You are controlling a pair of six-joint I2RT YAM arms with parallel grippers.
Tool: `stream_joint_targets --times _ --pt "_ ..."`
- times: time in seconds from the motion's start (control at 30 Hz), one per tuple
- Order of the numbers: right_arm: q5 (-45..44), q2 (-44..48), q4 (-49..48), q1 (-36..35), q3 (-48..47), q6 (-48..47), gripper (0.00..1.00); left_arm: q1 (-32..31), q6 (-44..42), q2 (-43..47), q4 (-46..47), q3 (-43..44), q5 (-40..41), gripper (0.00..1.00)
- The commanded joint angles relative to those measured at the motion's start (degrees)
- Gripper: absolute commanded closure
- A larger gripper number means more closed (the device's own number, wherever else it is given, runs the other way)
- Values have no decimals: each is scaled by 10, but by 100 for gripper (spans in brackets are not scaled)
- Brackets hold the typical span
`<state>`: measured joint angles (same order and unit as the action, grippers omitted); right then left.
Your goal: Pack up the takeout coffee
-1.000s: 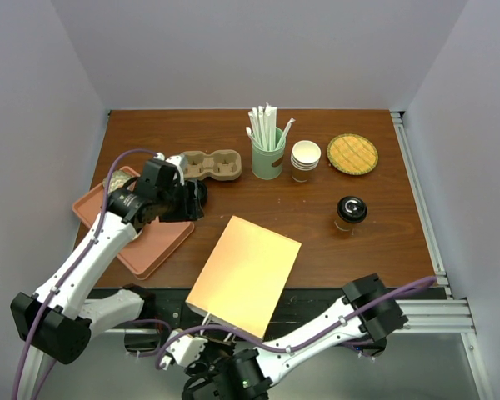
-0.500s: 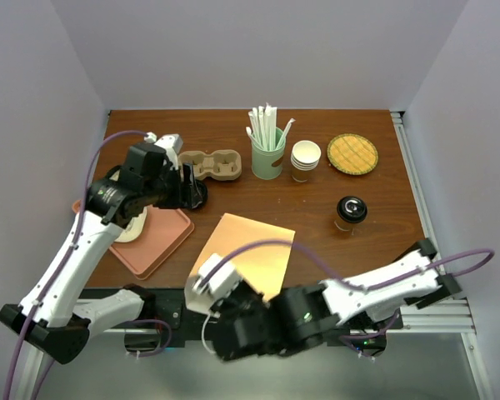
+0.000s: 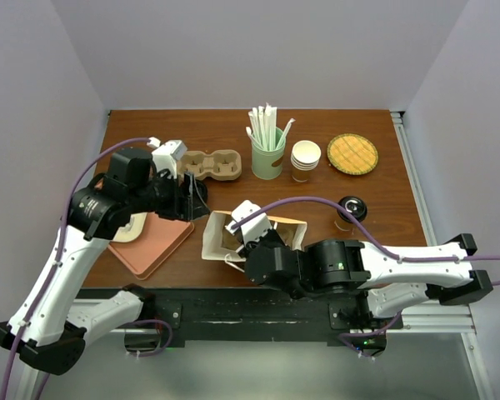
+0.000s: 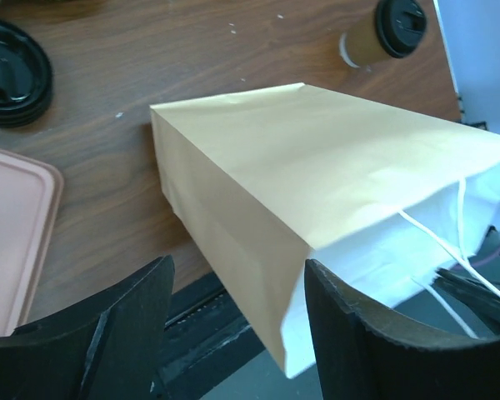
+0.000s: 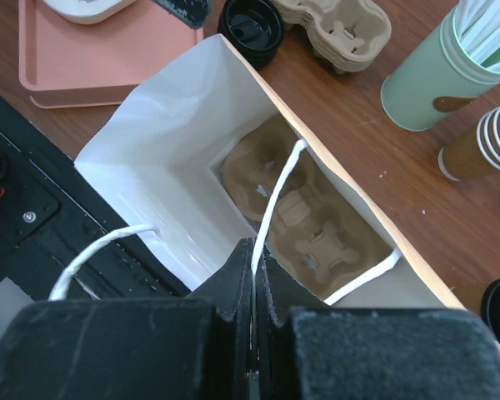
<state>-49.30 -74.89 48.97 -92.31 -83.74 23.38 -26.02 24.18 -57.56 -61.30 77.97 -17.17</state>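
Pinching the paper bag (image 5: pixel 154 150) tightly by its string handle with the right gripper (image 5: pixel 254 250); now stands it upright and open instead of flat. Keeps the left gripper (image 4: pixel 233 321) wide, empty, just left. Leaves the takeout coffee (image 3: pixel 351 210) right of the bag, ready for loading.
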Motion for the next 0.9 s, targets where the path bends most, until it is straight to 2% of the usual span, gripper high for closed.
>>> stream_joint_targets --times 0.0,0.13,0.33,0.47,0.57,0.77,0.87 --pt "12 -2 -31 6 -4 -32 100 -3 -8 20 -14 12 -94 31" --pt "10 -3 -53 10 2 -40 100 -3 -3 37 -37 1 -100 31" --pt "14 1 -64 21 -1 -67 100 -3 2 44 -12 -33 -115 31" --pt "16 4 -63 23 3 -76 100 -4 14 53 21 -110 -147 32" --pt "18 1 -51 23 -5 -73 100 -10 28 60 48 -121 -137 33" --pt "13 10 -56 24 -5 -75 100 -25 34 40 68 -107 -125 43" --pt "10 10 -59 23 -7 -80 100 -35 31 27 73 -103 -116 53"
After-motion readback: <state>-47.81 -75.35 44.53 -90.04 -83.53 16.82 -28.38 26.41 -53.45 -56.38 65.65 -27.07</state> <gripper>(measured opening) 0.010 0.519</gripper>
